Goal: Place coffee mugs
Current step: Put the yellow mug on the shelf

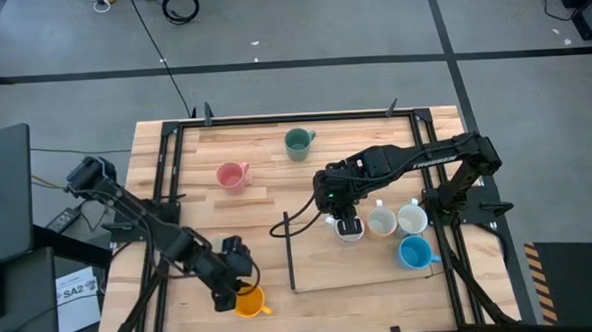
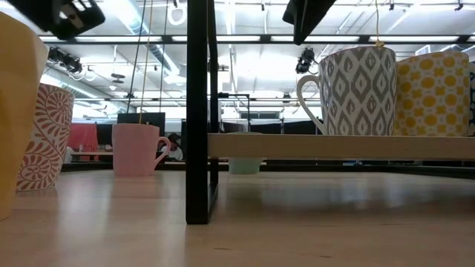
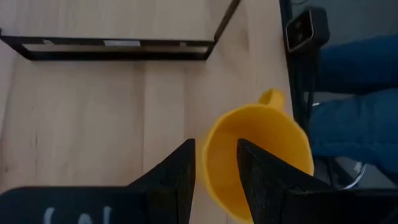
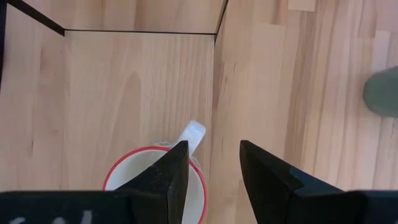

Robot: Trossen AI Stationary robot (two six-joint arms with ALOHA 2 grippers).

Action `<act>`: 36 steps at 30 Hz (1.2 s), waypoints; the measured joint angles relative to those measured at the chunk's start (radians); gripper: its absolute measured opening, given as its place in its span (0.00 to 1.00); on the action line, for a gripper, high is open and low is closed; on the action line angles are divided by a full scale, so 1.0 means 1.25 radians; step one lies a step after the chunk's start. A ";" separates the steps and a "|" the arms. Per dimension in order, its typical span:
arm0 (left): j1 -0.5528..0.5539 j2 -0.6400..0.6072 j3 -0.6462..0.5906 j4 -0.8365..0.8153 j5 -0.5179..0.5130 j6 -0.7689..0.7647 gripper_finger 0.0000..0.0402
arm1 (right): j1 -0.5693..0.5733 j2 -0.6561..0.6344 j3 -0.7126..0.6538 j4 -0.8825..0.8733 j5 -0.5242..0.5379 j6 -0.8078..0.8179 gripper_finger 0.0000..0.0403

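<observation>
The orange mug (image 1: 249, 304) (image 3: 261, 155) stands on its base near the table's near edge. My left gripper (image 1: 231, 281) (image 3: 216, 177) is open above it, one finger outside the far wall and one over the hollow. A white mug with a red rim (image 1: 350, 230) (image 4: 155, 180) stands on the raised wooden board (image 1: 321, 270). My right gripper (image 1: 343, 220) (image 4: 214, 174) is open over its rim, one finger above the hollow and one outside. Cream (image 1: 382, 221), white (image 1: 411, 218) and blue (image 1: 415, 252) mugs share the board. The pink (image 1: 232, 176) and green (image 1: 297, 142) mugs stand on the table.
The board rests on a black frame with a post (image 2: 197, 111) at its near left corner. A red-patterned mug (image 2: 44, 137) stands on the table beside the orange one, hidden under my left arm in the high view. A person's blue-clad legs (image 3: 354, 93) are beyond the near edge.
</observation>
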 joint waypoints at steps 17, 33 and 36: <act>-0.048 0.033 -0.001 -0.055 -0.033 -0.082 0.31 | 0.000 0.000 0.000 0.000 0.000 0.000 0.37; -0.051 0.110 -0.001 -0.051 -0.018 -0.104 0.31 | 0.000 0.000 0.000 0.000 0.000 0.000 0.37; -0.051 0.110 -0.001 -0.051 -0.018 -0.096 0.31 | 0.000 0.000 0.000 -0.001 0.000 0.000 0.37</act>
